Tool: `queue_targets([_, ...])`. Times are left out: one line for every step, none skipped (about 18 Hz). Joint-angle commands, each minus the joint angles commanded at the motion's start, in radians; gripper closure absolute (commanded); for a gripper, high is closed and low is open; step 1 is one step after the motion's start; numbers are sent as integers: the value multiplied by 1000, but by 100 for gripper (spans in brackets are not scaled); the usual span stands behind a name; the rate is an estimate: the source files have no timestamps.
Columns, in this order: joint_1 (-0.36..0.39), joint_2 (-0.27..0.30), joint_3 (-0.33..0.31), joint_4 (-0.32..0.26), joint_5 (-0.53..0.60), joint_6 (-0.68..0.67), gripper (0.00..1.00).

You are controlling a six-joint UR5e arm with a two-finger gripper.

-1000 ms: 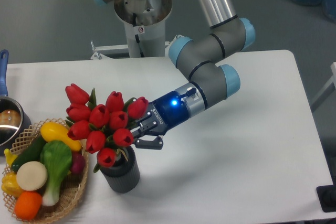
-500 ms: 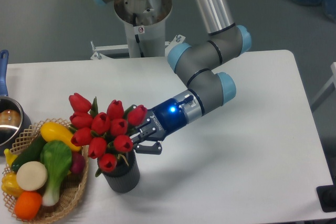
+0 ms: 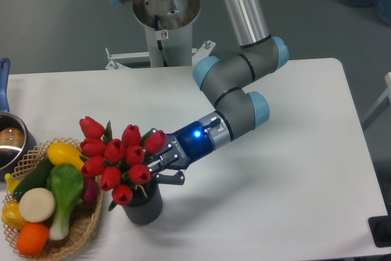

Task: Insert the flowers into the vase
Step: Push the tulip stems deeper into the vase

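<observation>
The tool [image 3: 160,166] is gripping the flowers [image 3: 117,158] by their stems, jaws closed on the bunch at lower left of the frame. Over the last second the bunch has been sinking lower, and its stems are now entering the mouth of the vase [image 3: 143,204] on the bench [image 3: 287,181]. Insertion is looking nearly finished; release is probably coming next.

Flowers [image 3: 119,160]: glossy red tulip buds with green leaves, bunched, leaning left, stems down in the mouth of the vessel. Vase [image 3: 143,205]: short, dark grey, ribbed cylinder, upright on white worktop [image 3: 275,181], directly below the bunch.
</observation>
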Motion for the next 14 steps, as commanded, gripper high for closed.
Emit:
queue_targets([0, -2, 0, 0, 0, 0, 82])
queue_targets([0, -5, -2, 0, 0, 2, 82])
queue_targets([2, -11, -2, 0, 0, 9, 82])
queue_targets([0, -15, -3, 0, 0, 26, 82])
queue_targets([0, -18, -3, 0, 0, 32, 82])
queue_targets([2, -20, -5, 0, 0, 32, 82])
queue_targets([2, -21, -8, 0, 0, 34, 82])
queue_targets([2, -21, -11, 0, 0, 40, 81])
queue_targets([2, -21, -14, 0, 0, 47, 81])
queue_targets([2, -23, -18, 0, 0, 55, 81])
queue_targets([2, -23, -24, 0, 0, 64, 81])
queue_targets([2, -23, -25, 0, 0, 64, 81])
queue_targets([2, -21, -26, 0, 0, 64, 81])
queue_targets([2, -21, -26, 0, 0, 66, 81])
